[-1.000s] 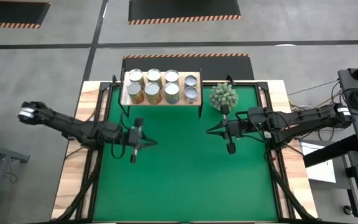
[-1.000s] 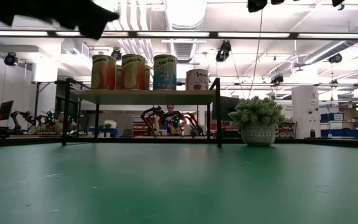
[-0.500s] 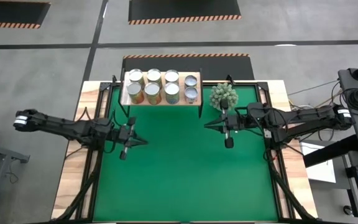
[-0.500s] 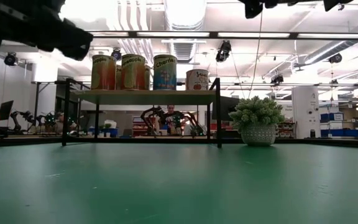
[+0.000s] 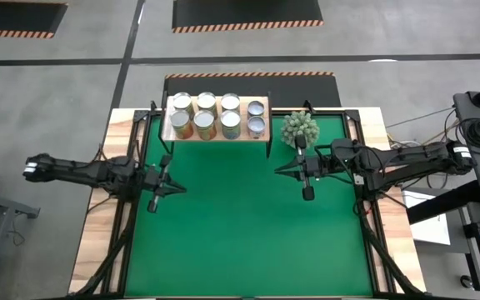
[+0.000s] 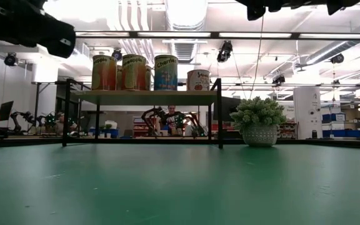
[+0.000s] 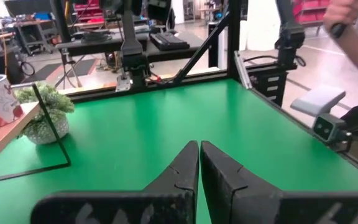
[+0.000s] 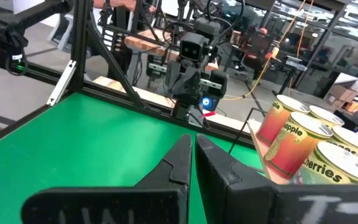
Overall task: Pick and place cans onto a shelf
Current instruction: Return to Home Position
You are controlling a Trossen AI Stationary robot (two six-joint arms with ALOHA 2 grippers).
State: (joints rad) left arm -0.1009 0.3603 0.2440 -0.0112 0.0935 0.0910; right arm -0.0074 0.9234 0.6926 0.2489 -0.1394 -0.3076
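Several cans stand upright in two rows on the wooden shelf at the table's far edge; the low view shows their labels above the board on black legs. My left gripper hovers shut over the mat's left part, pointing right, with nothing in it. My right gripper hovers shut at the mat's right, pointing left, also with nothing in it. The right wrist view shows orange and green cans on the shelf.
A spiky green plant in a pot stands on the mat just right of the shelf. The green mat lies bare toward the near edge. A person's arm shows beyond the table's frame.
My left gripper has drawn back toward the table's left edge, staying shut and roughly level. The cans and the shelf have not moved.
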